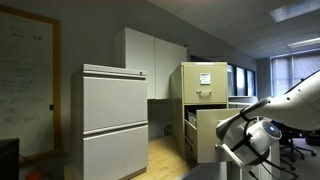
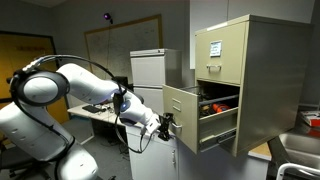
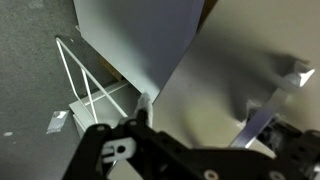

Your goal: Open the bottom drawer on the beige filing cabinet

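The beige filing cabinet (image 1: 205,85) (image 2: 250,70) shows in both exterior views. Its bottom drawer (image 1: 207,135) (image 2: 182,115) is pulled far out, with objects visible inside; the upper drawer is closed. My gripper (image 2: 166,125) is at the drawer's front face. In the wrist view the beige drawer front (image 3: 210,70) fills the right part of the frame and its metal handle (image 3: 270,100) lies to the right. The gripper (image 3: 205,115) looks open: one fingertip sits near the front's left edge, and the other is mostly hidden beside the handle.
A wider pale grey cabinet (image 1: 115,120) stands in front of a tall white cupboard (image 1: 150,60). My arm (image 1: 270,120) reaches in from the side. A desk (image 2: 95,112) and a whiteboard (image 2: 120,45) lie behind the arm. A white wire frame (image 3: 85,85) stands on the floor below.
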Controlling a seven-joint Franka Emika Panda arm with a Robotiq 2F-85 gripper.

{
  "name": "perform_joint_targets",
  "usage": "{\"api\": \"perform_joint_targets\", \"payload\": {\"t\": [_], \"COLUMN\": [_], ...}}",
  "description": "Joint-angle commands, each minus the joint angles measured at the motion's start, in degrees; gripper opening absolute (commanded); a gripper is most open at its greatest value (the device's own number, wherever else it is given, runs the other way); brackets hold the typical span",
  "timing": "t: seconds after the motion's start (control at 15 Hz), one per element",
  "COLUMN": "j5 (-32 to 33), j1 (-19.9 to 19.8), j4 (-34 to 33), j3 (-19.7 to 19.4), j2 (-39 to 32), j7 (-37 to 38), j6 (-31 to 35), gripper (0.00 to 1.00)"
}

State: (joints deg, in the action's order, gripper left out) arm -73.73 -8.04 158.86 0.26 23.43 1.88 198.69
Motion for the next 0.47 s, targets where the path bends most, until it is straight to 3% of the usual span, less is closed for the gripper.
{"api": "perform_joint_targets", "payload": {"t": [0.0, 0.2, 0.4], "j5": [-3.91, -6.38, -9.5], "j1": [-9.31, -18.38, -22.49], "j4": [0.01, -0.03, -0.03], "j3": [9.55, 18.14, 22.7], "j2": [3.97, 8.42, 11.07], "j7": [-1.62, -2.71, -4.31], "j6": [0.42, 0.16, 0.1], "gripper": [1.0, 1.0, 1.0]}}
